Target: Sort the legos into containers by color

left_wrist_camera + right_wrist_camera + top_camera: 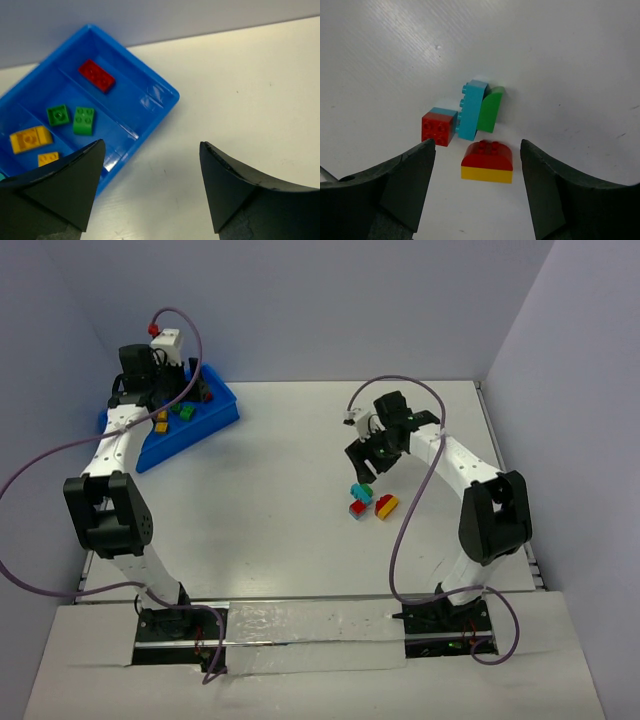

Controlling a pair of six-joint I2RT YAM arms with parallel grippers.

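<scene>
- Several legos lie bunched on the table, well apart from the blue bin
- Our right gripper hovers above them, wide open, empty
- We should centre on the red-and-yellow brick before closing
- Our left gripper gapes empty by the bin

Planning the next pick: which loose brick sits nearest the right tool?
The red-and-yellow brick, centred just ahead of the right tool; the red brick, teal brick and green brick lie beyond it.
</scene>
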